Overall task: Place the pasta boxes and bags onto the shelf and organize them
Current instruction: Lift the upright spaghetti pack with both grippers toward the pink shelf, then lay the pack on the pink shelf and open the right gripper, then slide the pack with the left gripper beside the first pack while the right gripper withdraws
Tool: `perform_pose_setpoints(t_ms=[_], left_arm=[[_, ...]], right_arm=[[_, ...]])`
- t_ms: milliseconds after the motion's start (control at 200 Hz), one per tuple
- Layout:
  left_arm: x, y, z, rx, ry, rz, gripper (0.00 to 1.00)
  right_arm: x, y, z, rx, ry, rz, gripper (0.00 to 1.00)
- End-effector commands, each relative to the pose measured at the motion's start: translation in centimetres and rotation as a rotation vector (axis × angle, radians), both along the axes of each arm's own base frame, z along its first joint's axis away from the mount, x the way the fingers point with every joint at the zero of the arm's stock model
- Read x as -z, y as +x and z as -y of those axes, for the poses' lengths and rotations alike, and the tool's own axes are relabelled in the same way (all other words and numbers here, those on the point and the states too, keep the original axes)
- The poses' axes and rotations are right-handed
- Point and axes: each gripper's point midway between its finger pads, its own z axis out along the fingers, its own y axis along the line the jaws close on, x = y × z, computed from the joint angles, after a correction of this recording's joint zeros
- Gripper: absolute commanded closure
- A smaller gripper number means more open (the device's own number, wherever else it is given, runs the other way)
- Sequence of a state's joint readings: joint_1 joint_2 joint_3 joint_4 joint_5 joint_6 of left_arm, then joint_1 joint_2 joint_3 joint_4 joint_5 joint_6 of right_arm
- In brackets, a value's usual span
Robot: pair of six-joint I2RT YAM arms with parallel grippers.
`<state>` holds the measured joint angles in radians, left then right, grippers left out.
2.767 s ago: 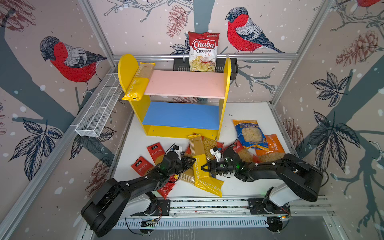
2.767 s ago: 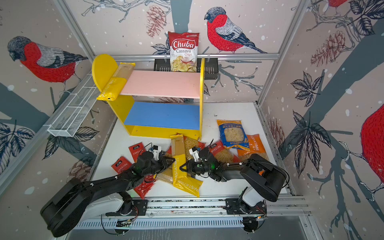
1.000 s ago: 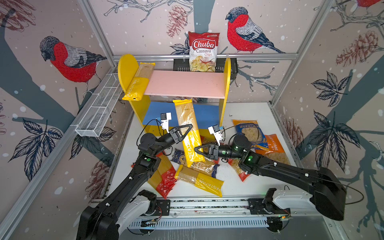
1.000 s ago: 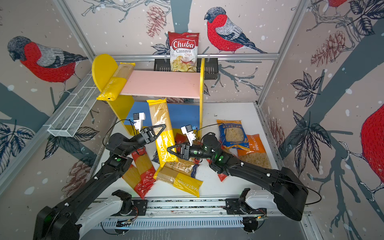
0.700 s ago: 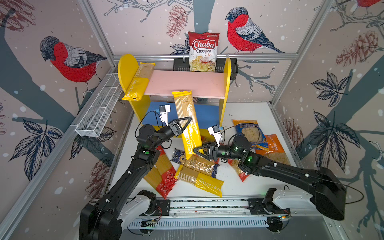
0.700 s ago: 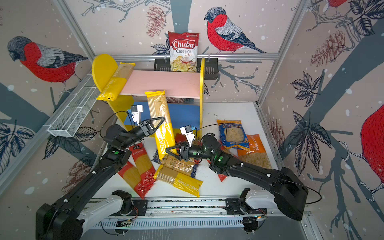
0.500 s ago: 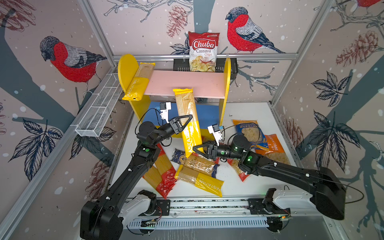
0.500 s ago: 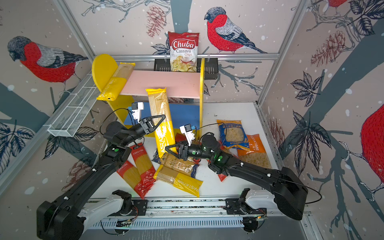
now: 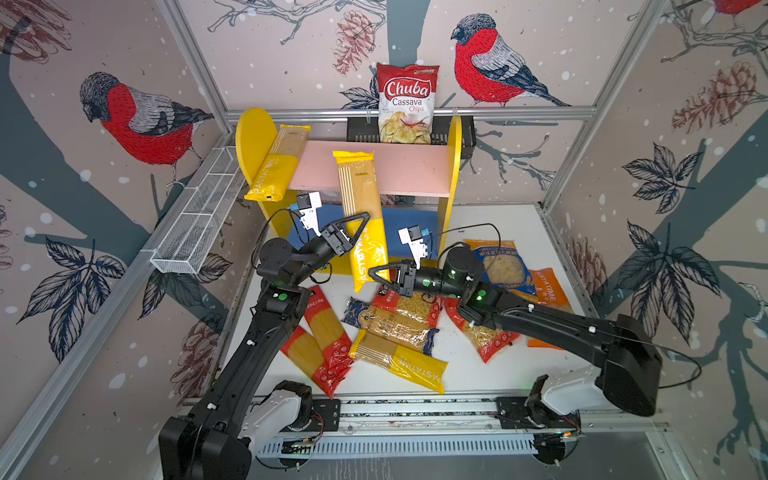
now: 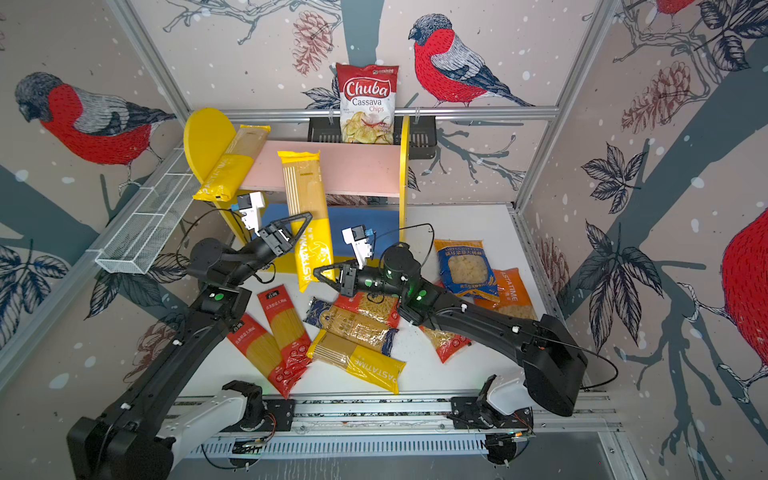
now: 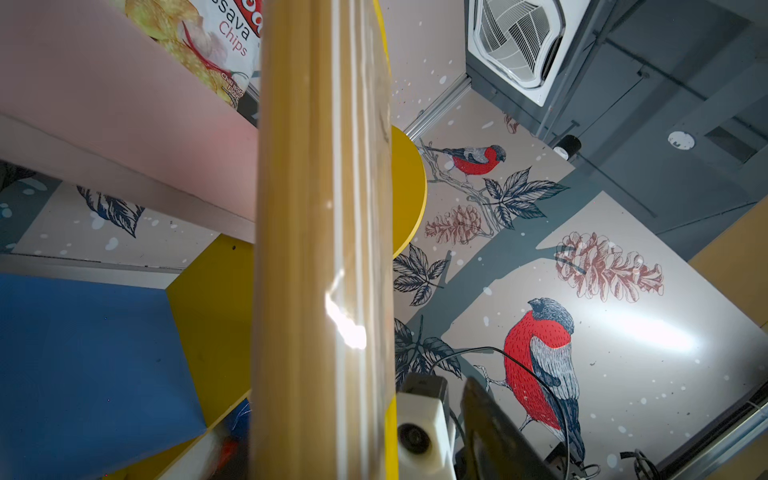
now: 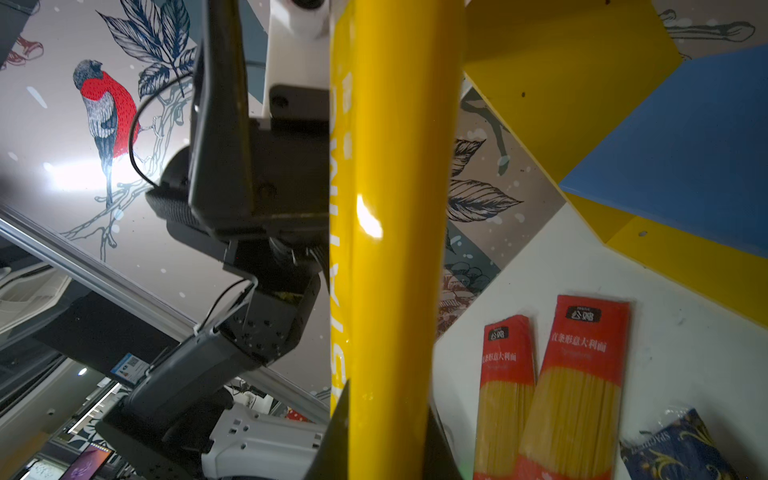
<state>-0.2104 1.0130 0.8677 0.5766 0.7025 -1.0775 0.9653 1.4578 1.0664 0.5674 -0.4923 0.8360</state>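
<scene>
A long yellow PASTATIME pack (image 9: 360, 199) (image 10: 305, 195) stands steeply, its top end over the shelf's pink upper board (image 9: 409, 166). My right gripper (image 9: 375, 277) (image 12: 384, 449) is shut on its lower end. My left gripper (image 9: 360, 225) is open around the pack's middle, and one finger (image 11: 494, 432) stands apart from the pack (image 11: 320, 249). Another PASTATIME pack (image 9: 276, 166) leans on the board's left end. On the table lie two red spaghetti packs (image 9: 328, 332), a dark blue pack (image 9: 390, 324), a yellow pack (image 9: 399, 361), red bags (image 9: 411, 305), a blue bag (image 9: 498, 266) and an orange bag (image 9: 548, 291).
The shelf's blue lower board (image 9: 411, 226) is bare between yellow side panels (image 9: 454, 166). Behind it a Chuba chips bag (image 9: 406, 104) stands in a black basket (image 9: 465, 133). A white wire rack (image 9: 199, 220) hangs on the left wall. The arms' rail (image 9: 415, 409) runs along the front.
The yellow pack rose and its top swung over the pink board. My right gripper closed on its lower end, and my left gripper then let go and opened.
</scene>
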Motion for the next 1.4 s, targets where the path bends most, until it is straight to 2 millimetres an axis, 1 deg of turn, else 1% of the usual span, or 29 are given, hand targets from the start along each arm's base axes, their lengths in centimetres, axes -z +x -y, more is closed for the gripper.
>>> perform_pose_setpoints(t_ms=[0,115,170,300,375,445,485,545,620,685,760,931,1006,1111,1181,1261,1286,1326,1396], left_arm=[[-1.0,-0.7,-0.9,0.018,-0.041,0.026,0.30],[-1.0,0.2,-2.4,-0.012,-0.073,-0.007,0.23],[-1.1,0.8,-2.9,-0.024,-0.088,-0.027,0.20],[-1.3,1.7,-3.4,-0.037,-0.109,-0.053,0.17],[-1.1,2.3,-3.5,-0.053,-0.107,-0.078,0.17],[-1.1,2.6,-3.7,-0.066,-0.113,-0.088,0.17],[-1.2,2.7,-3.8,-0.072,-0.117,-0.093,0.16],[-1.2,2.9,-3.9,-0.079,-0.124,-0.097,0.16],[-1.1,3.2,-4.0,-0.089,-0.131,-0.110,0.16],[-0.9,3.5,-4.1,-0.096,-0.141,-0.124,0.16],[-0.6,3.7,-4.4,-0.114,-0.153,-0.143,0.16],[-0.1,4.2,-4.9,-0.148,-0.197,-0.176,0.16],[0.0,4.3,-4.9,-0.161,-0.200,-0.179,0.16],[0.0,4.5,-4.4,-0.168,-0.211,-0.187,0.18],[-0.4,4.6,-3.9,-0.173,-0.219,-0.186,0.19],[-0.8,4.9,-2.9,-0.178,-0.208,-0.190,0.23],[-0.8,5.1,-2.7,-0.187,-0.200,-0.197,0.25],[-0.8,5.3,-2.6,-0.209,-0.189,-0.206,0.33],[-0.4,5.7,-2.8,-0.252,-0.190,-0.229,0.42]], right_arm=[[-6.2,1.9,0.5,0.061,0.185,0.049,0.92],[-7.7,4.8,-0.9,0.102,0.167,-0.039,0.92],[-8.2,5.8,-1.5,0.110,0.174,-0.066,0.92],[-8.9,8.1,-2.8,0.115,0.177,-0.130,0.91],[-9.5,9.1,-3.5,0.119,0.178,-0.161,0.87],[-9.9,9.6,-4.2,0.107,0.186,-0.188,0.82],[-10.1,9.6,-4.5,0.096,0.192,-0.194,0.76],[-10.4,9.6,-4.7,0.091,0.195,-0.197,0.61],[-10.3,9.6,-4.7,0.092,0.194,-0.197,0.50],[-9.9,9.7,-4.5,0.098,0.184,-0.203,0.43],[-9.2,9.5,-4.0,0.099,0.177,-0.212,0.39],[-7.3,9.0,-1.8,0.121,0.160,-0.231,0.30],[-6.5,8.7,-0.8,0.128,0.158,-0.240,0.28],[-5.4,8.3,0.3,0.143,0.148,-0.251,0.28],[-4.1,8.0,1.0,0.157,0.127,-0.261,0.28],[-2.4,7.8,1.8,0.188,0.095,-0.275,0.28],[-1.8,7.8,2.1,0.202,0.083,-0.280,0.28],[-0.6,7.8,2.5,0.224,0.059,-0.290,0.28],[1.2,7.7,3.2,0.258,0.022,-0.307,0.28]])
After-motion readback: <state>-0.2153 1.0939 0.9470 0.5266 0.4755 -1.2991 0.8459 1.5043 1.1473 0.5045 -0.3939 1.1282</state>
